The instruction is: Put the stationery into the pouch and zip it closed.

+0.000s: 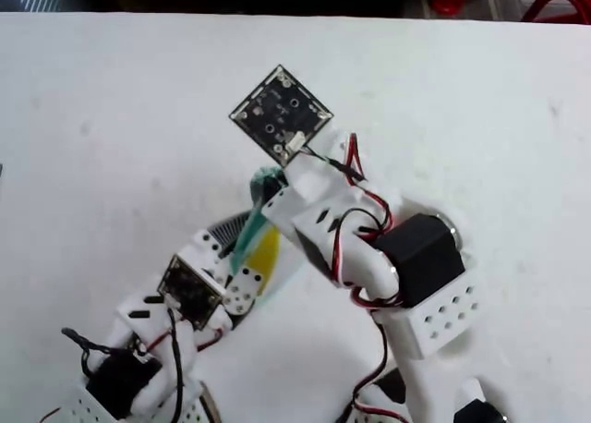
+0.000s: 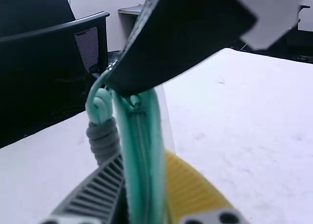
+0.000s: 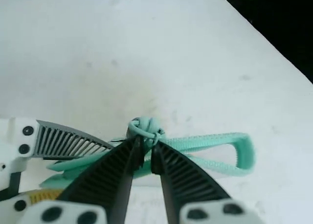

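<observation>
Left gripper (image 2: 143, 160): one grey ribbed finger (image 2: 93, 194) and one yellow ribbed finger (image 2: 195, 194), both of hard plastic. They narrow toward the tips and are pressed onto the pouch's edge from either side.
Pouch (image 3: 205, 140): soft, with a woven mint-green zip band along its edge and a clear film panel beside it. It stands on edge in the gap between the left jaws.
Pouch axis: the long zip edge runs lengthwise along the left fingers, out past their tips to the right jaws. Beyond the right fingertips the band folds back in a flat loop.
Zip pull (image 3: 144, 126): a rounded knot of green cord with a grey wrap on a small metal ring, at the very tips of the right jaws.
Right gripper (image 3: 145, 142): two black ribbed wedge-shaped fingers, almost together with a thin slit between them, pinching the zip pull.
Table (image 1: 111, 118): white, matte, faintly speckled, under both jaws.
</observation>
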`<action>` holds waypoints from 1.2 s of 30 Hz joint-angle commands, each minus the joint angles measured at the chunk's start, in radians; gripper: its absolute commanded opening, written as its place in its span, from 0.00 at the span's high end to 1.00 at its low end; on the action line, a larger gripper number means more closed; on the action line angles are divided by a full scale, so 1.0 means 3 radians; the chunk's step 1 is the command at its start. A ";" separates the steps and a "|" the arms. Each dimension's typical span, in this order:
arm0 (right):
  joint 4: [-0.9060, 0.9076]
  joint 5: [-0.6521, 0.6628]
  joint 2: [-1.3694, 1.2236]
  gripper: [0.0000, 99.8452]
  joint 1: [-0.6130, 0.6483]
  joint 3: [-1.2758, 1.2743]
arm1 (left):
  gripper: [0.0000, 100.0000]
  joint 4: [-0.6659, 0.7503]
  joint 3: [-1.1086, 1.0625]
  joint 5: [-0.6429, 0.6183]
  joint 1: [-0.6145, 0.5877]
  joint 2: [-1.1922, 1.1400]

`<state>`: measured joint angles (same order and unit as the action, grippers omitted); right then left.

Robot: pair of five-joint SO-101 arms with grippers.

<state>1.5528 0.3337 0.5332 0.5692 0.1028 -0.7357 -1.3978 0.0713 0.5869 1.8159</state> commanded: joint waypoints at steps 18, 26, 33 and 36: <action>-0.0841 0.0634 0.0325 0.98 -0.0949 -0.0404 | 0.98 -0.0077 0.0051 0.0031 0.0054 0.0033; -0.0923 0.0793 0.0238 0.98 -0.1307 -0.0435 | 0.98 -0.0107 0.0051 0.0031 0.0054 0.0033; -0.1297 0.0762 0.0238 0.98 -0.1414 -0.0854 | 0.98 -0.0363 0.0230 0.0036 0.0054 0.0033; -0.1133 0.0476 0.0448 0.98 -0.1194 -0.0716 | 0.98 -0.0363 0.0215 0.0036 0.0054 0.0033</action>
<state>1.1891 0.5562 0.5976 0.1534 -0.1550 -0.8263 -1.3625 0.0729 0.5992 1.8313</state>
